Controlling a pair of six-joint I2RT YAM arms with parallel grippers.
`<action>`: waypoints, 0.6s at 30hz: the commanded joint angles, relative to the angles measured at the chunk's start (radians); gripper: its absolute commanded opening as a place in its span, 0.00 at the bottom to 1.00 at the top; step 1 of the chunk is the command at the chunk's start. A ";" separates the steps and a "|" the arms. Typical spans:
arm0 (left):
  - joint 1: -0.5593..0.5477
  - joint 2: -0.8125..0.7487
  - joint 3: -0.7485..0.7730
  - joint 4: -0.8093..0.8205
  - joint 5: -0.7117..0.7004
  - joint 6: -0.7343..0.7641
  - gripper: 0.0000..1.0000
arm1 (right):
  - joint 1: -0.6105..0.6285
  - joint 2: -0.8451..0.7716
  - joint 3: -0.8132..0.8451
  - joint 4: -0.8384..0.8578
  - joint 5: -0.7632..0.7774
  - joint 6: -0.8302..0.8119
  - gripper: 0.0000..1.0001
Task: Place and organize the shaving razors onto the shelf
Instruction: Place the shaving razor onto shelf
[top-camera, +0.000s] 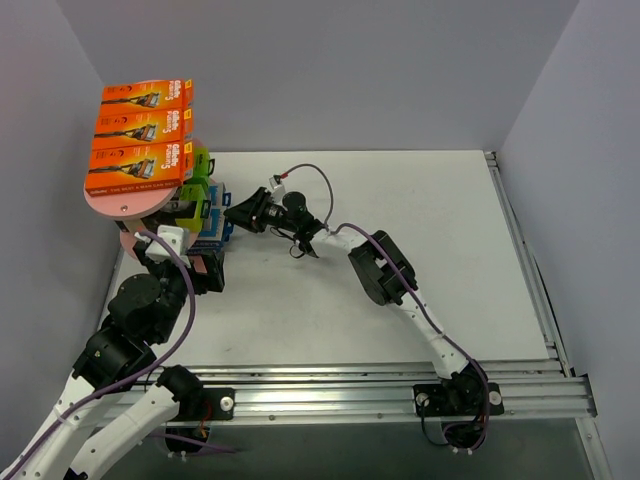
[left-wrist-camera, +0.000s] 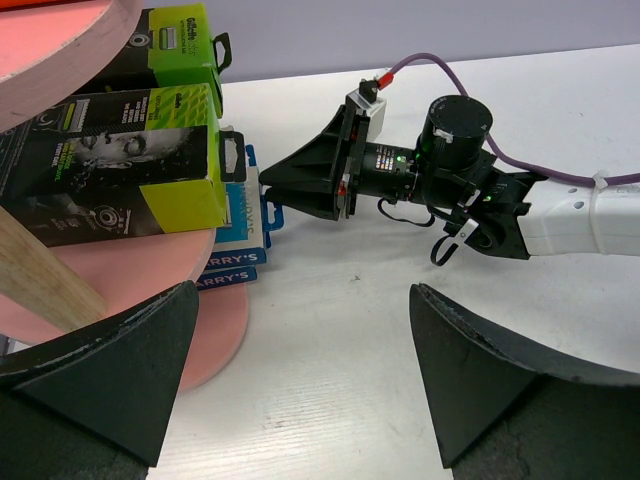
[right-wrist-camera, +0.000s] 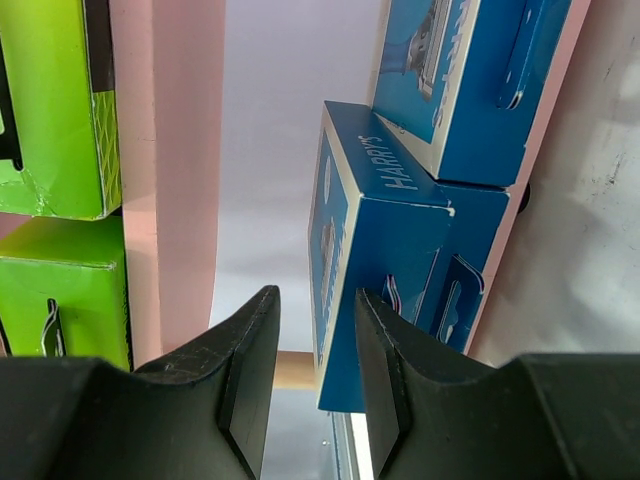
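Note:
The pink shelf (top-camera: 130, 205) stands at the far left. Three orange razor packs (top-camera: 140, 125) lie side by side on its top board. Two black-and-lime packs (left-wrist-camera: 120, 165) sit on the middle board. Blue packs (left-wrist-camera: 235, 255) lie on the bottom board (left-wrist-camera: 215, 350). My right gripper (top-camera: 235, 212) points left at the blue packs (right-wrist-camera: 400, 250). Its jaws stand a small gap apart, and the nearest pack's edge is just beyond the tips (right-wrist-camera: 318, 295). My left gripper (left-wrist-camera: 305, 290) is wide open and empty, high over the table beside the shelf's base.
The right arm (top-camera: 385, 270) stretches across the table's middle from the near right. The left arm (top-camera: 140, 310) crowds the near left corner by the shelf. Grey walls close in the left, back and right. A metal rail (top-camera: 400, 385) runs along the near edge.

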 joint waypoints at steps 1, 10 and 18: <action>0.006 -0.010 0.013 0.038 0.003 -0.004 0.95 | 0.008 -0.009 0.046 0.039 -0.017 -0.012 0.32; 0.006 -0.013 0.013 0.039 0.003 -0.004 0.96 | 0.008 0.004 0.056 0.033 -0.014 -0.012 0.32; 0.008 -0.016 0.013 0.038 0.003 -0.004 0.96 | 0.019 0.043 0.142 -0.004 -0.014 -0.012 0.32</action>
